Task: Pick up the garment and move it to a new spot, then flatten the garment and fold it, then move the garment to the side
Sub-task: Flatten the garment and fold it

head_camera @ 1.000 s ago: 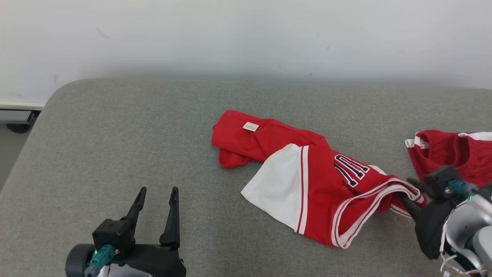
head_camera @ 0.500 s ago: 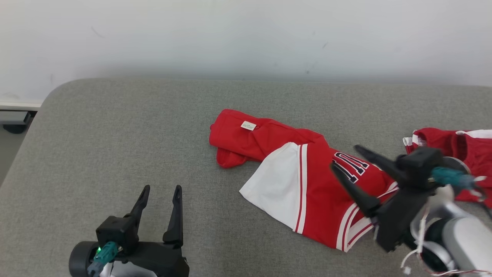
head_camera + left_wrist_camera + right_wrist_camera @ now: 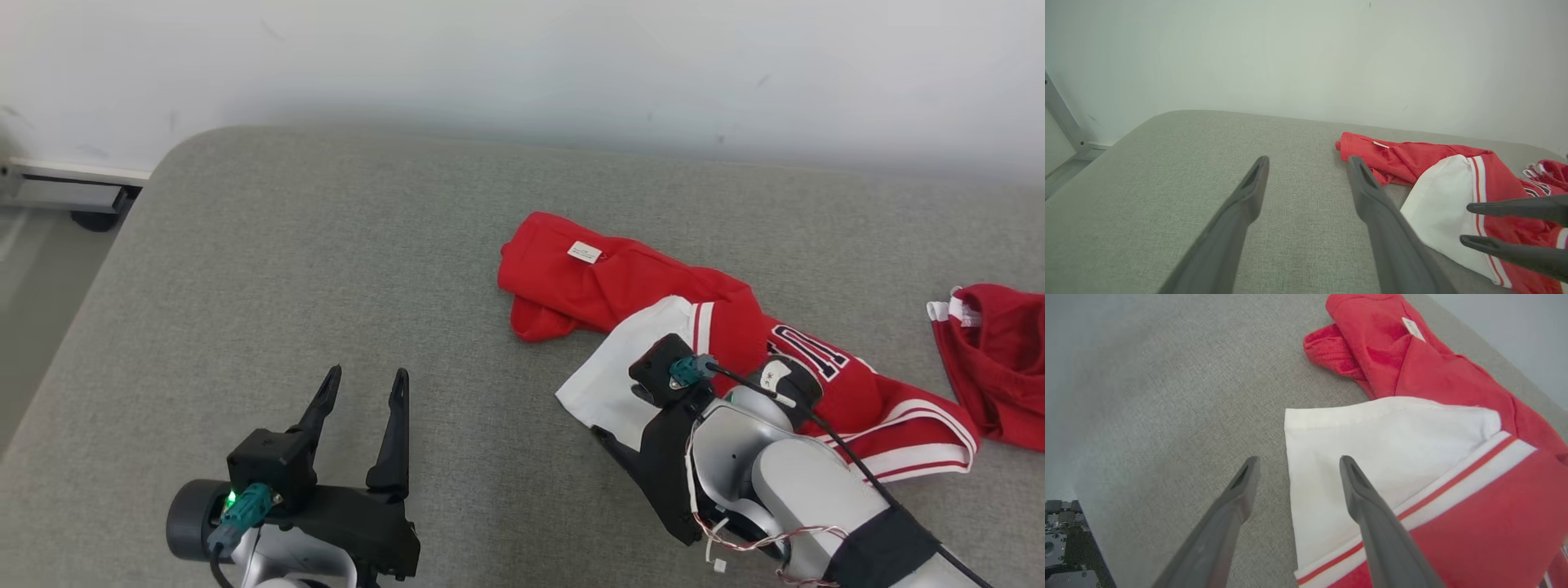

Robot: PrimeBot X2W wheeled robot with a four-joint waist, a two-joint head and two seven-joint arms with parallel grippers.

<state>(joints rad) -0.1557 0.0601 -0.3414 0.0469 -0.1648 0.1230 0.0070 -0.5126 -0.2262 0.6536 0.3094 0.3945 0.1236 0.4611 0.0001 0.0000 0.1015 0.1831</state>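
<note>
Dark left tool: nearest the robot, poised over the bare grey fabric of the table. Its fingers are spread wide and hold nothing, as they did a second ago.
Pale-armed right tool: a second ago it pinched the striped hem at the right end of the jersey. Now it has let go, stands fully spread and empty, and has swung to the near-left corner.
Camera shift: the head has turned, so most of the scene's slide across the head view is no move of the things.
Red garment: a jersey lying crumpled mid-table, to the right of the left tool and held by nothing.
Striped hem: it lies on the table and is no longer lifted.
Task reading: the move to a new spot looks done and flattening looks to be starting. The white corner seems the likely next grasp.
Right wrist view: one finger is over bare table and the other over the white panel, straddling its edge. In the head view the forearm covers this. I cannot tell whether the fingers touch the cloth.
Left wrist view: it gives a side look at the right tool, whose two fingers stand apart over the white and red cloth.
Neck label: on the farther, bunched end of the jersey.
Spare red cloth: far right in the head view, apart from the jersey.
Wall: pale, beyond the table's far edge.
</note>
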